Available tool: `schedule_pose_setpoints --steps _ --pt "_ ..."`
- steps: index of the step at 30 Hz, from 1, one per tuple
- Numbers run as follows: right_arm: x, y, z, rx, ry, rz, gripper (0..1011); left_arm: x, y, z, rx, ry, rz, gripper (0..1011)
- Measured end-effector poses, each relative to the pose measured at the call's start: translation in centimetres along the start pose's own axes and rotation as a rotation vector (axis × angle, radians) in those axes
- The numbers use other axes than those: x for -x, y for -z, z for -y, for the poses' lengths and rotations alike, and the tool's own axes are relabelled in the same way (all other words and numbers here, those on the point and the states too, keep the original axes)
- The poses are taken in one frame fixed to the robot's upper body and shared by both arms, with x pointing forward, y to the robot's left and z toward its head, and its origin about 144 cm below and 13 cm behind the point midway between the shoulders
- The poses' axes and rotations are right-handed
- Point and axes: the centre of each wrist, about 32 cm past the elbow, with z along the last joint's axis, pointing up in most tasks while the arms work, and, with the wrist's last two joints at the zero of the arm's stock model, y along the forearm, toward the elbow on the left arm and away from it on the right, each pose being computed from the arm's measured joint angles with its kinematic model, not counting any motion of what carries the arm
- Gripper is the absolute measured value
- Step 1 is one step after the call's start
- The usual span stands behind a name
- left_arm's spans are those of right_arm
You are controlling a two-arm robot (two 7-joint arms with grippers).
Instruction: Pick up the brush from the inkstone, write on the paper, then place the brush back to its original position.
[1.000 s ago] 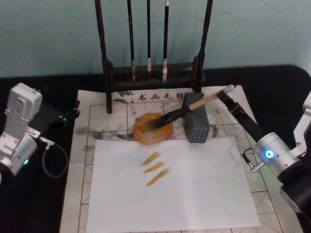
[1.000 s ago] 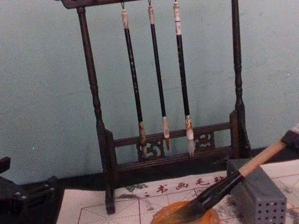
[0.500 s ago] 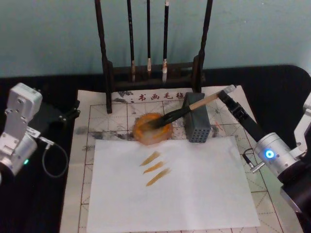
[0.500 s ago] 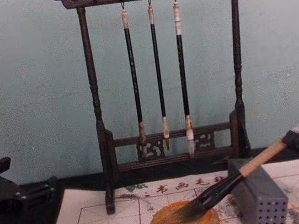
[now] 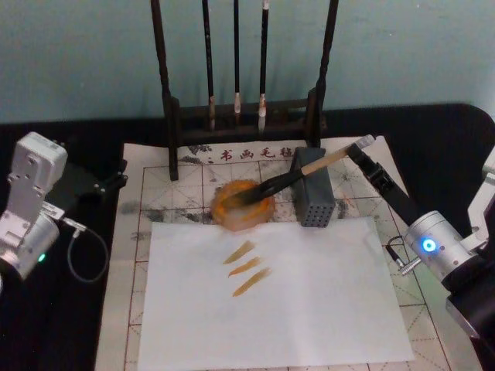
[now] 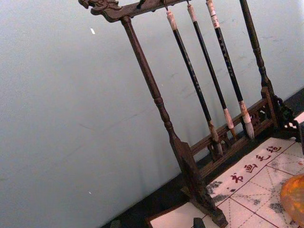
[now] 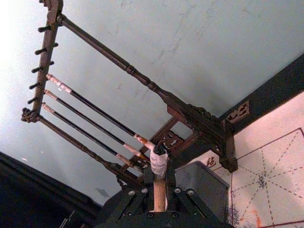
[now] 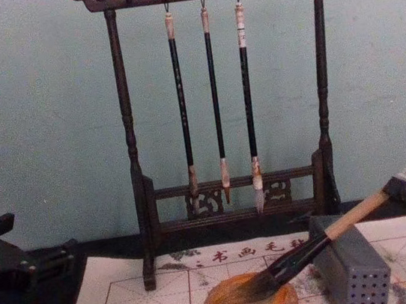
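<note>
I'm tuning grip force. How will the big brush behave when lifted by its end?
The brush handle looks like stiff wood and is probably light. Its round handle, propped on the grey block, might roll. The wet-looking bristles in the dish will likely flop and drip.

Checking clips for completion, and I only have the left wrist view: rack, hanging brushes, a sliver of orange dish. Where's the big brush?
Observer: The brush lies with its bristles in the inkstone, its handle leaning across a grey block.
Operator: Is anything holding it?
Observer: The right gripper is closed on the handle's white-wrapped end. The left gripper is parked off to the left.
Operator: Any writing?
Observer: Three orange strokes sit on the white sheet in front of the inkstone.
</note>
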Motion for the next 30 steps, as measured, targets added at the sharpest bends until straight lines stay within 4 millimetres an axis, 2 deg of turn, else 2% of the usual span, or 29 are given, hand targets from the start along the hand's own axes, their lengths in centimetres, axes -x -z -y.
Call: schedule_pose_setpoints --steps 6,10,30 --pt "-0.01 0.01 0.0 0.001 0.0 0.0 165 0.0 0.0 0.0 0.0 0.0 0.0 1001" --pt "-0.01 0.02 0.0 0.001 0.0 0.001 249 0.0 0.0 0.0 0.0 0.0 0.0 1001" --pt "-0.01 0.02 0.0 0.001 0.0 0.001 877 0.0 0.0 0.0 0.0 0.0 0.0 1001"
